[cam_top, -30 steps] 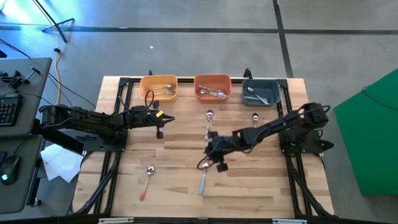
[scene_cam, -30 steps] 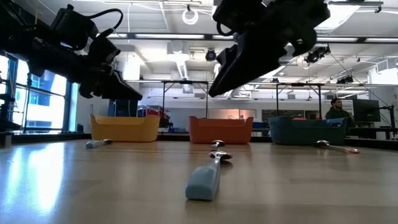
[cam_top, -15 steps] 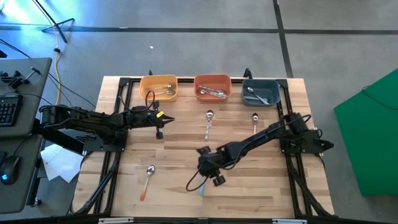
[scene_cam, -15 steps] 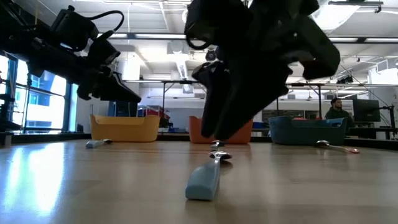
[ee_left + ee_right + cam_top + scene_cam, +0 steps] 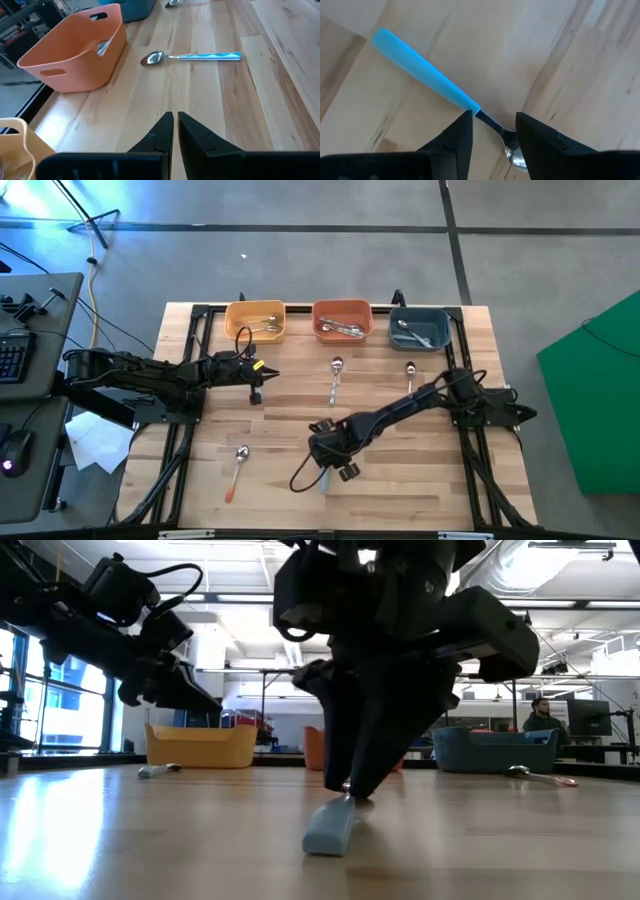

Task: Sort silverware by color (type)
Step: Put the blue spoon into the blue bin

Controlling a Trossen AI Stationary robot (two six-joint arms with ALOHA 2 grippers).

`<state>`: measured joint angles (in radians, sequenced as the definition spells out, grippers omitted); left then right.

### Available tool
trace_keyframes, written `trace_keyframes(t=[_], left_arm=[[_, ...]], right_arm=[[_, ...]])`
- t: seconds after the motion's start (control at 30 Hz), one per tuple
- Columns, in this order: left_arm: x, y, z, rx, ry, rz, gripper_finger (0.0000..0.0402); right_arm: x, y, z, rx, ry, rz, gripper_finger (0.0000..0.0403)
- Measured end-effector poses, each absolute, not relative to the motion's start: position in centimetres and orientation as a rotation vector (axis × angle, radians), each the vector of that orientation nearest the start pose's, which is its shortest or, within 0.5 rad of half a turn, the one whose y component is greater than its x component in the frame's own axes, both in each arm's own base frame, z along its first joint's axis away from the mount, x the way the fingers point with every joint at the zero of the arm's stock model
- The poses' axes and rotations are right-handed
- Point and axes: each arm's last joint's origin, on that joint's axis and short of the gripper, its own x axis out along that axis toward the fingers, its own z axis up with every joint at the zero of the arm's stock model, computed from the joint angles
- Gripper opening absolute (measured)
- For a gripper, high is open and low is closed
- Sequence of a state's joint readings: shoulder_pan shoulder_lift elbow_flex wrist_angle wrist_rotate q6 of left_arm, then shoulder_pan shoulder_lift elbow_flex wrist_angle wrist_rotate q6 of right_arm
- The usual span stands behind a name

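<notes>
A spoon with a light blue handle (image 5: pixel 325 477) lies flat near the table's near edge; the low view shows its handle end (image 5: pixel 328 828). My right gripper (image 5: pixel 492 131) is open and low over it, one finger on each side of the thin metal neck (image 5: pixel 489 122) between handle (image 5: pixel 420 67) and bowl. My left gripper (image 5: pixel 256 392) is shut and empty, hovering near the yellow bin (image 5: pixel 255 321). Another blue-handled spoon (image 5: pixel 335 380) lies mid-table, also in the left wrist view (image 5: pixel 190 56). An orange-handled spoon (image 5: pixel 236 472) lies at the near left. My right gripper comes from above, pointing down, its fingers (image 5: pixel 462 132) standing across the blue spoon at the neck, just past the handle's end. The spoon lies flat on the table. I cannot tell whether either finger touches it.
Three bins stand along the far edge: yellow, orange (image 5: pixel 342 320) and dark teal (image 5: pixel 420 328), each with spoons inside. One more spoon (image 5: pixel 410 372) lies in front of the teal bin. Bare wood lies between the two arms.
My right gripper has moved toward the table's near edge and come down over the blue-handled spoon, ending with its fingers at the spoon's neck. The left arm has kept still.
</notes>
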<state>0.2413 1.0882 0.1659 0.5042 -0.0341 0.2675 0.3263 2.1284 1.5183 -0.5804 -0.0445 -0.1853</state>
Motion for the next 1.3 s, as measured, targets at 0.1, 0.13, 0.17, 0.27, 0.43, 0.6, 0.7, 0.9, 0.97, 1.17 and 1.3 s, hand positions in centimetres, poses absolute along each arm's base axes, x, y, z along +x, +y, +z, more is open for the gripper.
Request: trace_keyframes(t=[0.1, 0.13, 0.17, 0.27, 0.43, 0.6, 0.7, 0.9, 0.97, 1.17, 1.3], left_arm=[[17.6, 4.4, 13.9, 0.225, 0.454, 0.213, 0.0017], [17.6, 4.4, 13.9, 0.225, 0.455, 0.213, 0.0017], [17.6, 4.4, 13.9, 0.225, 0.455, 0.212, 0.0017], [17.6, 4.4, 13.9, 0.225, 0.455, 0.213, 0.0017], [17.6, 4.4, 13.8, 0.225, 0.458, 0.214, 0.0017], [17.6, 4.4, 13.8, 0.224, 0.460, 0.214, 0.0017], [17.6, 4.4, 13.8, 0.224, 0.460, 0.214, 0.0017], [17.6, 4.4, 13.8, 0.223, 0.460, 0.214, 0.0017], [17.6, 4.4, 13.8, 0.217, 0.459, 0.216, 0.0017], [17.6, 4.4, 13.8, 0.216, 0.459, 0.216, 0.0017], [17.6, 4.4, 13.8, 0.214, 0.459, 0.217, 0.0017]], right_arm=[[40.6, 13.4, 14.5, -0.281, 1.189, 0.417, 0.0131], [40.5, 13.3, 14.4, -0.270, 1.196, 0.413, 0.0129], [40.5, 13.1, 14.3, -0.264, 1.200, 0.411, 0.0127], [40.5, 12.7, 14.2, -0.250, 1.209, 0.405, 0.0123], [40.4, 11.7, 13.9, -0.168, 1.264, 0.349, 0.0121], [40.3, 10.4, 13.9, -0.017, 1.329, 0.231, 0.0121], [40.3, 9.8, 13.8, 0.048, 1.349, 0.184, 0.0121], [40.4, 9.5, 13.8, 0.072, 1.356, 0.169, 0.0079], [40.4, 9.4, 13.8, 0.081, 1.359, 0.158, 0.0050], [40.3, 9.8, 14.3, 0.030, 1.387, 0.155, 0.0010], [39.9, 9.9, 15.9, -0.059, 1.456, 0.083, 0.0008]])
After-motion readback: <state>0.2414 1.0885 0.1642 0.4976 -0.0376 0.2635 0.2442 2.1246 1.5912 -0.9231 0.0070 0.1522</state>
